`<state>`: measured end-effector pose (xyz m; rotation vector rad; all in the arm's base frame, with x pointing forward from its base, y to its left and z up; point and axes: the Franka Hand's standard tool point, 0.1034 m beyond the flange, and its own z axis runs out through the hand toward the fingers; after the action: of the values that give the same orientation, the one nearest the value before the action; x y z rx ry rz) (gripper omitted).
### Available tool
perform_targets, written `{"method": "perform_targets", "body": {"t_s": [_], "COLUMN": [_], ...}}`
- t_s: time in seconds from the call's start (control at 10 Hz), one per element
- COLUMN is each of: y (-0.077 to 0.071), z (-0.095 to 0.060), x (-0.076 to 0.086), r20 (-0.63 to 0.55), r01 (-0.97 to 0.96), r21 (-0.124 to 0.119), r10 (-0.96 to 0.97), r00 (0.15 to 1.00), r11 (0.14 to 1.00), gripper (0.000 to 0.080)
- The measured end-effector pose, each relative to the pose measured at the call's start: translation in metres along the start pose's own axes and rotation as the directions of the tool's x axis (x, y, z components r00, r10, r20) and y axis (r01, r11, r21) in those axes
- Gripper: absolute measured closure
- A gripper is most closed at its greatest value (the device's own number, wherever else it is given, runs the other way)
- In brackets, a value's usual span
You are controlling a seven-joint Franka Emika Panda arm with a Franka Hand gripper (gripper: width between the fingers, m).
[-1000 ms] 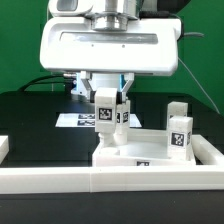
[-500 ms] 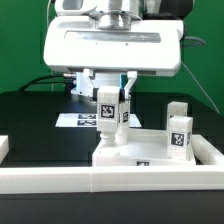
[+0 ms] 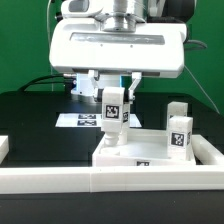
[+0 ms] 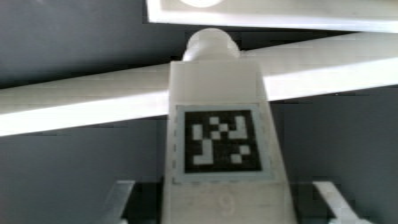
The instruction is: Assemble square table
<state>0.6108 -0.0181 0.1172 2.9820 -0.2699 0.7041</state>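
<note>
The end effector (image 3: 114, 104) is pinched on 1 white table leg (image 3: 113, 112), its fingers (image 3: 127, 101) pressed against the leg's sides with the tagged face turned toward the exterior camera; the wrist view shows that same leg (image 4: 221, 120) running lengthwise between the pads, its rounded tip pointing away. The held leg stands upright with its lower end at the near corner of the square tabletop (image 3: 140, 152) on the exterior view's left. The tabletop lies flat on the black worktop (image 3: 30, 125) just behind the long white rail (image 3: 60, 178), 2 more legs (image 3: 179, 130) stand upright at the exterior view's right, and the marker board (image 3: 78, 120) lies behind.
</note>
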Motion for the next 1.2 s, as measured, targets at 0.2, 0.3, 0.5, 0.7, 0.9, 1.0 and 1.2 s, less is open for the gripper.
{"method": "perform_targets", "body": {"t_s": [0.2, 0.3, 0.5, 0.7, 0.9, 1.0, 1.2], "y": [0.013, 0.014, 0.012, 0.008, 0.009, 0.019, 0.021], "z": [-0.003, -0.002, 0.002, 0.002, -0.002, -0.007, -0.007], "x": [0.005, 0.004, -0.001, -0.014, -0.012, -0.005, -0.005], "r20": [-0.119, -0.197, -0.172, -0.162, -0.161, -0.169, -0.157], "r01": [0.059, 0.068, 0.067, 0.062, 0.056, 0.034, 0.021], "r21": [-0.031, -0.049, -0.045, -0.038, -0.033, -0.026, -0.016], "r10": [-0.062, -0.077, -0.074, -0.068, -0.06, -0.037, -0.023], "r00": [0.991, 0.977, 0.982, 0.984, 0.985, 0.985, 0.987], "r11": [0.998, 0.996, 0.997, 0.997, 0.998, 0.999, 1.0], "gripper": [0.0509, 0.0509, 0.0509, 0.0509, 0.0509, 0.0509, 0.0509]}}
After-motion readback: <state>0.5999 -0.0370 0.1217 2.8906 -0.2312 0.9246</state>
